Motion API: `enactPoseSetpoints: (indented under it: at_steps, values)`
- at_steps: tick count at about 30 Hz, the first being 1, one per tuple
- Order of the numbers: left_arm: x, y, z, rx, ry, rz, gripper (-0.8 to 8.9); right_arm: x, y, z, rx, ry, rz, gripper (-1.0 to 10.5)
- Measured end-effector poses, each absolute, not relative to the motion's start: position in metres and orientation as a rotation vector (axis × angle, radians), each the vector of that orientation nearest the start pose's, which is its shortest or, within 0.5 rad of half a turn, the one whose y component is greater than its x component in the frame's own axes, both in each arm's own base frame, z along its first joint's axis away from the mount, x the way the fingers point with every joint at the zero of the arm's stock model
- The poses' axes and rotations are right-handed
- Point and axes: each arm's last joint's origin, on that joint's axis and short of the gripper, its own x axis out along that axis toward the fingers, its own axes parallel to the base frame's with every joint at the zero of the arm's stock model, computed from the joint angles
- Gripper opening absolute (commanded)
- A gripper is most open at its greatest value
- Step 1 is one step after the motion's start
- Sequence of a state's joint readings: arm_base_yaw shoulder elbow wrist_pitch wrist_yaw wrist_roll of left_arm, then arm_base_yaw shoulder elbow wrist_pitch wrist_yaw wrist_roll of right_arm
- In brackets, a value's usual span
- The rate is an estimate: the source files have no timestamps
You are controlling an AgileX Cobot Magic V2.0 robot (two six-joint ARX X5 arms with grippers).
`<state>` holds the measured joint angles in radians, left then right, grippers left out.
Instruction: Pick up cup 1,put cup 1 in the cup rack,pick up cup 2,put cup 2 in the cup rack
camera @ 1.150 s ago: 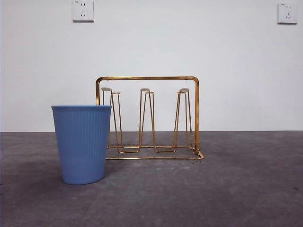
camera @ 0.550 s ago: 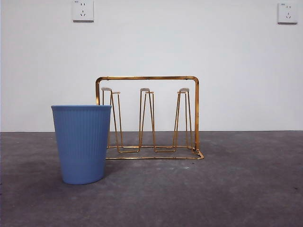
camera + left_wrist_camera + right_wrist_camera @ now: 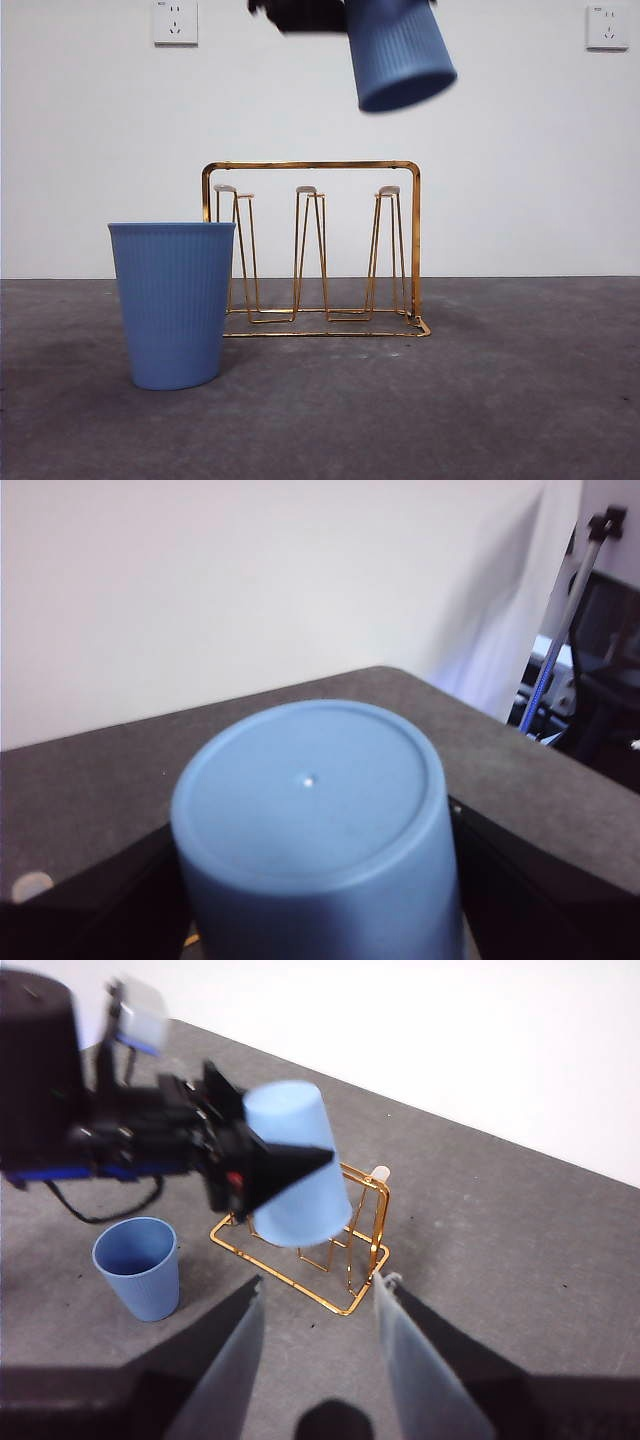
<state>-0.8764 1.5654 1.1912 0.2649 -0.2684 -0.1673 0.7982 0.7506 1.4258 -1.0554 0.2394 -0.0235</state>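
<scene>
The gold wire cup rack [image 3: 312,165] stands on the dark table, its pegs bare; it also shows in the right wrist view [image 3: 383,1220]. My left gripper [image 3: 300,12] is shut on a blue ribbed cup [image 3: 400,55] and holds it tilted, wider end down, high above the rack's right half. In the left wrist view the cup's closed base [image 3: 310,780] sits between my left gripper's jaws [image 3: 310,820]. A second blue cup [image 3: 173,305] stands upright to the left of the rack, in front of its left end. My right gripper [image 3: 320,1280] is open and empty, higher than the rack and apart from it.
Two wall sockets [image 3: 175,22] [image 3: 607,27] are on the white wall behind. The right wrist view shows the left arm [image 3: 60,1090], a black cable [image 3: 100,1210] hanging from it and the upright cup [image 3: 137,1265]. A stand [image 3: 580,590] lies beyond the table's edge.
The left gripper has come into the front view from the top, carrying a blue cup above the rack. The rack and the upright cup have not moved.
</scene>
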Motion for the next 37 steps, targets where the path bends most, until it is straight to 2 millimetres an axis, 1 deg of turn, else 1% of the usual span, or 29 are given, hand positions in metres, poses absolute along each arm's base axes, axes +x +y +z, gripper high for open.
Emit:
enactPoseSetpoints:
  at_steps: [6,13,16,22,29,37]
  values:
    - [0.251,-0.286,0.301,-0.070,0.156,-0.554,-0.08,0.054,0.045,0.448,-0.214,0.328,0.557,1.9]
    - [0.266,-0.286,0.282,-0.038,0.186,-0.519,-0.08,0.054,0.045,0.448,-0.214,0.328,0.557,1.9]
    - [0.272,-0.285,0.278,-0.043,0.178,-0.508,-0.08,0.054,0.045,0.448,-0.215,0.329,0.557,1.9]
    - [0.277,-0.284,0.279,-0.056,0.147,-0.500,-0.08,0.053,0.045,0.446,-0.224,0.346,0.556,1.9]
    - [0.284,-0.288,0.261,-0.026,0.186,-0.490,-0.08,0.053,0.045,0.446,-0.225,0.347,0.556,1.9]
    - [0.288,-0.290,0.251,-0.010,0.206,-0.486,-0.08,0.053,0.044,0.445,-0.231,0.358,0.556,1.9]
